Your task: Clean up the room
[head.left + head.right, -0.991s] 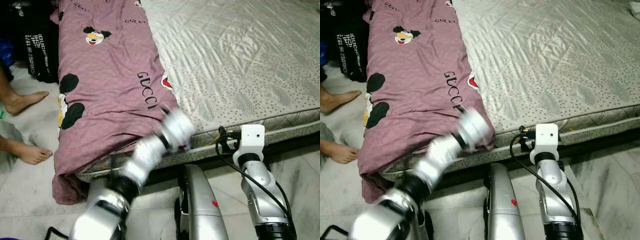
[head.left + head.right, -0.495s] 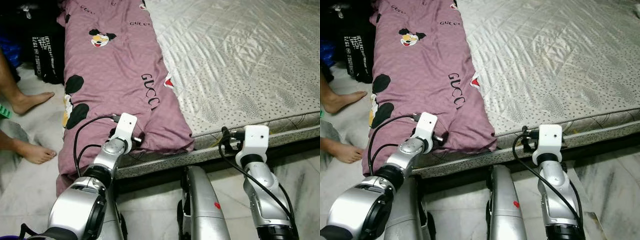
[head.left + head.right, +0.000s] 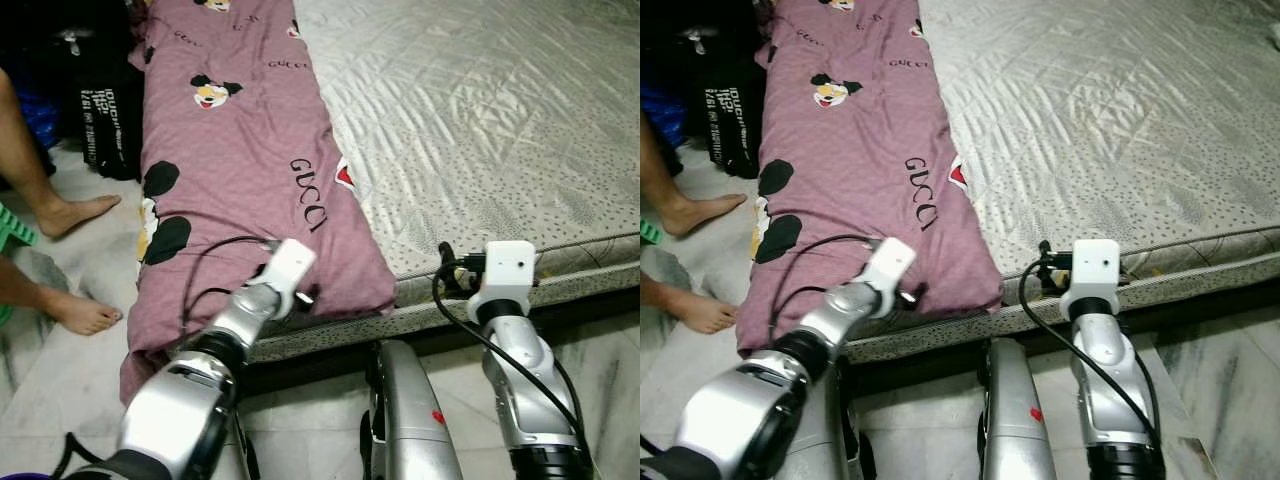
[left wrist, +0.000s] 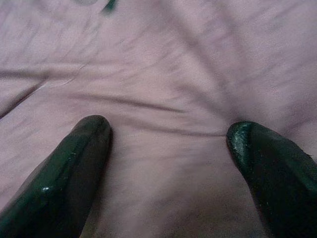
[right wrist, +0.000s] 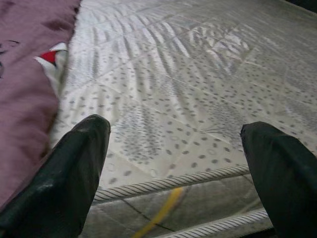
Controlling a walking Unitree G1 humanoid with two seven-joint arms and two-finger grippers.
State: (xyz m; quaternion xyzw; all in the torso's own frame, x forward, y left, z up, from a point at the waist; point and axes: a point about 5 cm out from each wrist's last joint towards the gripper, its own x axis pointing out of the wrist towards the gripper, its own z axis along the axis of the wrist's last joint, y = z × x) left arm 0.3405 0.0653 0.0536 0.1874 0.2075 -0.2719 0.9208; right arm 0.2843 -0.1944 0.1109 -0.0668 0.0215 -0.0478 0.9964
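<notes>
**Left hand on blanket, right hand at mattress edge**

While the purple blanket [image 3: 240,190] lies along the left side of the bed [image 3: 480,130], the left hand [image 4: 168,148] rests over its near end, fingers apart. Right hand [image 5: 176,163], fingers spread, hovers at the near mattress edge. A person's bare feet [image 3: 85,312] stand far left.

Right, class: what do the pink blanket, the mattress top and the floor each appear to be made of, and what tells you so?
Pink blanket: soft woven cloth, matte, judging by its folds and printed cartoon motifs. Mattress top: quilted fabric with a slight satin sheen; stitched diamonds and a corded edge show. Floor: probably polished marble or stone tile, pale, veined and glossy.
</notes>
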